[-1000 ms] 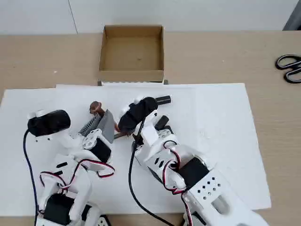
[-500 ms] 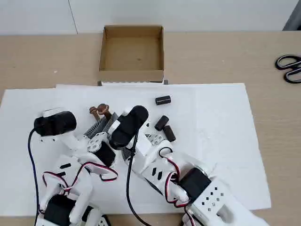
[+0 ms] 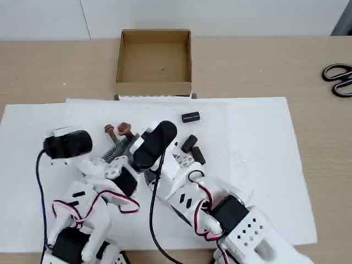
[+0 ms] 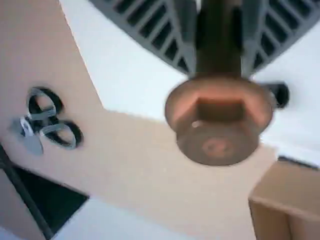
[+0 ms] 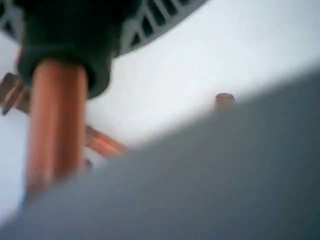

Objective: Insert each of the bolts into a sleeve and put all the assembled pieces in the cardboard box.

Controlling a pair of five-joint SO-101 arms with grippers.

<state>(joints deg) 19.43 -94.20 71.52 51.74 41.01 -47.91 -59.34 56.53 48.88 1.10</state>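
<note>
Copper bolt sits clamped in the left jaws; the right jaws pinch a black sleeve with a copper shank protruding, over the white sheet.

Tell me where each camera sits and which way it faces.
High view: fixed above the table, looking down on the white sheet, cardboard box and scissors; left arm and right arm show.
Left wrist view: on the left arm, looking past the left tool, shut on a bolt, toward the scissors and box.
Right wrist view: on the right arm, low over the sheet; the right tool holds a sleeve with a copper shaft in it.
Shared: scissors and box appear in the high and left wrist views.
</note>
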